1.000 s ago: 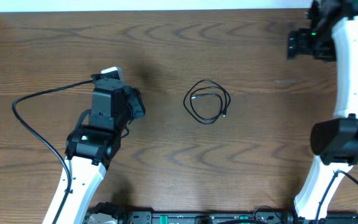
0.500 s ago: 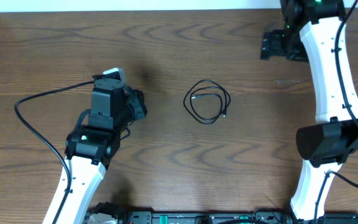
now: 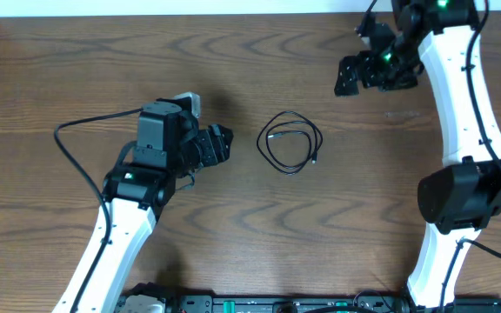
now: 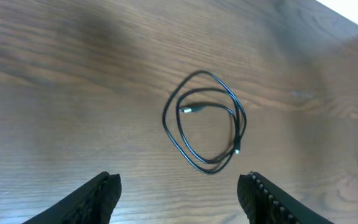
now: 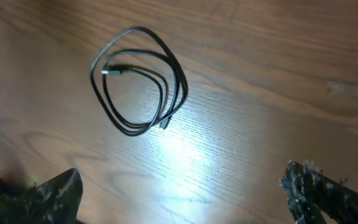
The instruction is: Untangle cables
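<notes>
Counter (image 3: 233,52): It is made of brown wood with wavy lines. Everything here is carried on it.

Black cable (image 4: 165,117): It is laid flat near the middle of the counter. It is wound into a small round coil of a few loops. It is not touched by either hand.

Inner plug (image 4: 186,109): This small end is seen inside the coil, near its upper left part in the left wrist view.

Outer plug (image 4: 237,149): This small end is seen at the right side of the coil, close against the loops.

Left hand (image 3: 220,145): It is held just to the left of the coil and is pointed at it. Its jaws are spread apart, and nothing is held between them.

Left fingers (image 4: 101,196): Two dark tips are seen at the bottom of the left wrist view. The coil is seen past the gap between them.

Right hand (image 3: 348,76): It is held near the far edge of the counter, to the right of the coil and well apart from it. Its jaws are spread wide, and nothing is held.

Right fingers (image 5: 51,196): Two dark tips are seen in the bottom corners of the right wrist view, with bare wood between them.

Thick cord (image 3: 72,139): It is fixed to the left arm, bent in a wide curve, and kept apart from the coil.
</notes>
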Tool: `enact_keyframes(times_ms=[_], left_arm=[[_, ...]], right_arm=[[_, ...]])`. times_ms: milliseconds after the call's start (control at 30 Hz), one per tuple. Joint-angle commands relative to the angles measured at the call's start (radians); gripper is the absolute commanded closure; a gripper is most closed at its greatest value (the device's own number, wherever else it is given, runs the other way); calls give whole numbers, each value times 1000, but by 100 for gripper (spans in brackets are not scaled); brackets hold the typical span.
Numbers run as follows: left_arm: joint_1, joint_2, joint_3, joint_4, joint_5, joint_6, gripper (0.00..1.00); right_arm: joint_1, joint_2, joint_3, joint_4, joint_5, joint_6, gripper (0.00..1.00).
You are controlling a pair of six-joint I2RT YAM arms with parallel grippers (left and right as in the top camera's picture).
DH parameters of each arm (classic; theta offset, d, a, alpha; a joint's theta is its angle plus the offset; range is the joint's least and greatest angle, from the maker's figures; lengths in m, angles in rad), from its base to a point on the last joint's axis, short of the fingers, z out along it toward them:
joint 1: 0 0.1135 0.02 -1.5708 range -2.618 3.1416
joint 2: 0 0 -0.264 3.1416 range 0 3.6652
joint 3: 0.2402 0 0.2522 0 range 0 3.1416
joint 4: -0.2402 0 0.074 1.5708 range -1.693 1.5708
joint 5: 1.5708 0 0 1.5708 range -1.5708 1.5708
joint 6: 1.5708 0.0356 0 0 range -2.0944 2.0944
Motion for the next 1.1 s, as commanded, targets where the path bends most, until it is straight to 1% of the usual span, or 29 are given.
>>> enact_keyframes(times_ms=[0, 233, 533, 633, 867, 1067], left_arm=[[2, 48, -5, 1, 53, 14, 34], [-35, 132, -5, 22, 57, 14, 34], [-108, 254, -5, 139, 56, 14, 34], [-120, 292, -5, 163, 56, 14, 34], [-122, 361, -5, 179, 56, -5, 34], [-122, 376, -5, 179, 56, -4, 34]], right_arm=[[18, -24, -121, 57, -13, -18, 1], [33, -24, -336, 237, -21, 42, 1], [61, -24, -517, 392, -28, 58, 1], [63, -24, -547, 422, -28, 59, 1], [62, -24, -605, 485, -28, 111, 1], [63, -24, -620, 501, -29, 119, 1]])
